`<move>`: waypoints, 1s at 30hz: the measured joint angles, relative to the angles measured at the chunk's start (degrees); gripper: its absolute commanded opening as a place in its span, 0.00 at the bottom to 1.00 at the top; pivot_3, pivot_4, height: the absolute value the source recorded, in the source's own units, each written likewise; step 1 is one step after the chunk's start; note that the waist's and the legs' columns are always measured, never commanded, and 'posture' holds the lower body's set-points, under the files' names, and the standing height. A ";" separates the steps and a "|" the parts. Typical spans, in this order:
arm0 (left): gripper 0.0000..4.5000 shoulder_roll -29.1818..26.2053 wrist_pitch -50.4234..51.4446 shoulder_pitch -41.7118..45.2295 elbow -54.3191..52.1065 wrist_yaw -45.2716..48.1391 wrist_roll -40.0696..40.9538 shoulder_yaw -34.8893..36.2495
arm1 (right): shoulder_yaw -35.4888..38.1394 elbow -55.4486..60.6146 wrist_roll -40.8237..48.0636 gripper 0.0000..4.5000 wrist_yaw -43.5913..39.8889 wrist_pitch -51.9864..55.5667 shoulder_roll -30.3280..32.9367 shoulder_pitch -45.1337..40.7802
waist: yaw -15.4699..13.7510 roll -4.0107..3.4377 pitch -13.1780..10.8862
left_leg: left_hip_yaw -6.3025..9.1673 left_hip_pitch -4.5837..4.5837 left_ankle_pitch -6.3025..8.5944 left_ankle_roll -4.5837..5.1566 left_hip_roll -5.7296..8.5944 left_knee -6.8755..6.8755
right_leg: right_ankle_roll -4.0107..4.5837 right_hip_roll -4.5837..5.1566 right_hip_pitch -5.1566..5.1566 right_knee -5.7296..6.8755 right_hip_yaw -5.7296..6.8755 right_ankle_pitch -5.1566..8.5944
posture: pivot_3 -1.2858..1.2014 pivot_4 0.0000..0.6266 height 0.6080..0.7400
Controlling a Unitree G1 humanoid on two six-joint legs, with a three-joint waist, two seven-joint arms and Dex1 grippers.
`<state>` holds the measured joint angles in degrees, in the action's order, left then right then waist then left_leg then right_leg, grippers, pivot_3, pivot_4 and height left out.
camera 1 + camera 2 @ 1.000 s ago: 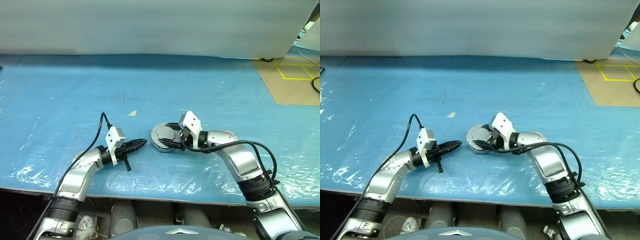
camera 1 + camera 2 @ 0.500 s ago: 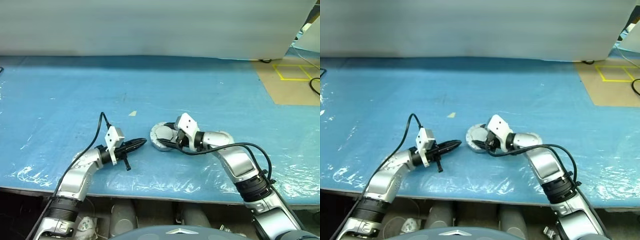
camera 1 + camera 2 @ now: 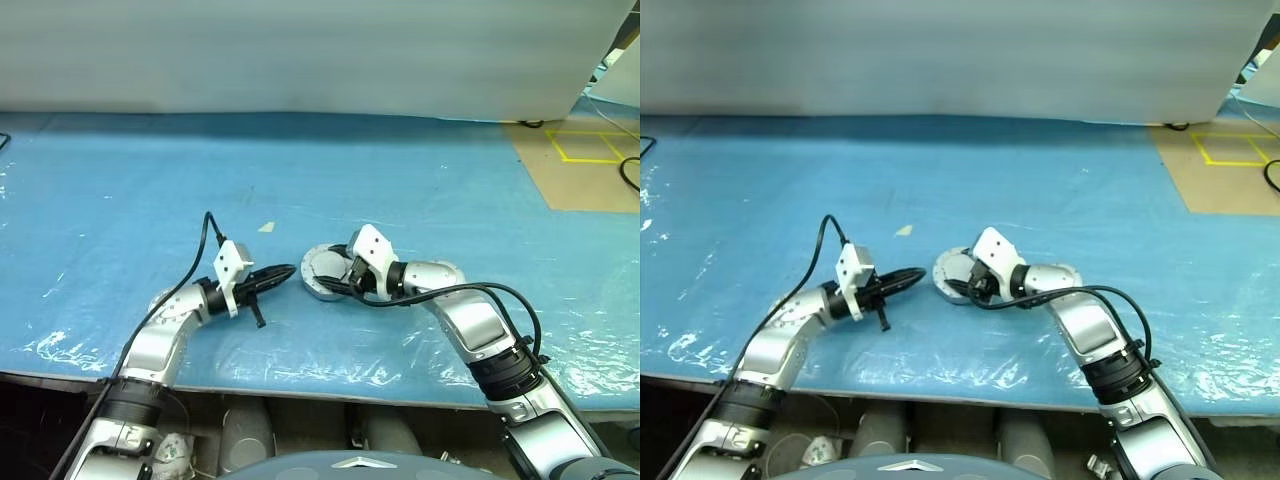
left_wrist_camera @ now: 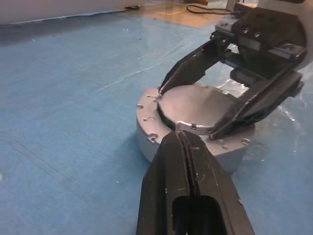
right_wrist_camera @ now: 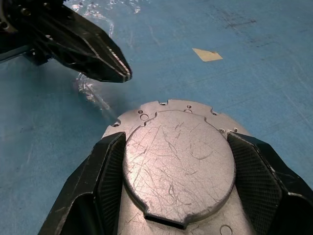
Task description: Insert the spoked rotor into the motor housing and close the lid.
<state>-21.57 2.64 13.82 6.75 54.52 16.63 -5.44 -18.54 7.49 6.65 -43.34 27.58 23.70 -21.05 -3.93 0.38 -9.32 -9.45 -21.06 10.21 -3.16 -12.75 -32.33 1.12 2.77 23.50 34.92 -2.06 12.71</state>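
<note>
The motor housing [image 3: 318,287] stands on the blue sheet, a round silver cup with small holes along its rim [image 5: 161,106]. The lid [image 5: 178,166] lies on top of it, scratched silver face up. My right gripper [image 5: 176,138] is shut on the lid, one black finger against each side of its edge. My left gripper [image 3: 285,272] is shut and holds nothing. It points level at the housing's side, with its tip [image 4: 178,134] just short of the rim. The spoked rotor is hidden.
A small tan scrap [image 3: 265,227] lies on the blue plastic sheet [image 3: 150,180] behind the left gripper. The table's front edge [image 3: 300,385] runs close below both arms. Brown floor with yellow tape [image 3: 590,150] shows at the far right.
My left gripper has moved forward and slightly up toward the housing, still shut. The right gripper has kept its hold on the lid in place.
</note>
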 measured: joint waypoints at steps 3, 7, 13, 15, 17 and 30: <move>0.00 1.06 0.41 2.33 2.12 -1.46 -1.97 -1.36 | -0.06 0.23 0.01 0.66 0.02 0.13 -0.09 -0.01 | 0.02 0.00 0.00 | 0.00 -0.01 -0.01 -0.01 0.00 0.00 | 0.01 0.00 0.00 -0.03 0.00 0.00 | 0.52 0.24 1.00; 0.00 1.90 1.88 5.26 3.81 -2.61 -4.31 -3.26 | -0.04 0.64 0.04 0.66 0.45 0.70 -0.34 0.09 | 0.05 0.00 0.00 | 0.00 -0.02 -0.01 -0.02 0.00 0.03 | 0.01 -0.01 0.02 -0.06 0.00 0.00 | 0.52 0.24 1.00; 0.00 0.15 4.63 6.12 2.02 -2.12 -5.96 -5.44 | 0.26 1.53 0.11 0.66 0.95 1.54 -0.25 0.80 | -0.03 -0.04 0.05 | 0.00 0.00 -0.01 -0.01 0.02 0.05 | -0.01 0.04 -0.07 -0.14 0.02 0.02 | 0.52 0.24 1.00; 0.00 -0.40 5.52 5.94 1.19 -1.58 -5.95 -5.79 | 0.50 2.12 0.28 0.82 0.96 2.02 -0.20 1.16 | -0.06 -0.06 0.07 | 0.00 0.00 -0.01 -0.01 0.08 0.10 | -0.06 0.13 -0.08 -0.15 0.05 0.06 | 0.52 0.24 1.00; 0.00 -0.92 5.56 5.71 0.52 -1.15 -5.97 -6.06 | 0.76 2.54 1.10 0.95 0.67 2.76 -0.23 1.40 | -0.07 -0.07 0.09 | 0.00 0.00 -0.01 -0.01 0.08 0.10 | -0.07 0.14 -0.10 -0.18 0.06 0.07 | 0.52 0.24 1.00; 0.00 -1.04 6.55 4.22 -0.85 -0.85 -5.06 -5.91 | 4.98 2.24 8.12 1.00 -6.31 -0.05 -0.01 2.00 | -0.09 -0.08 0.09 | 0.00 -0.08 0.00 -0.01 0.16 0.27 | -0.04 0.27 -0.08 -0.21 0.21 0.32 | 0.52 0.24 1.00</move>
<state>-22.61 9.18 18.04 5.89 53.67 11.57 -11.36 -13.56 9.73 14.77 -49.65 27.52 23.70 -19.05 -4.02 0.31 -9.24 -9.45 -21.14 10.21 -3.17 -12.60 -32.06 1.08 3.04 23.42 34.71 -1.85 13.04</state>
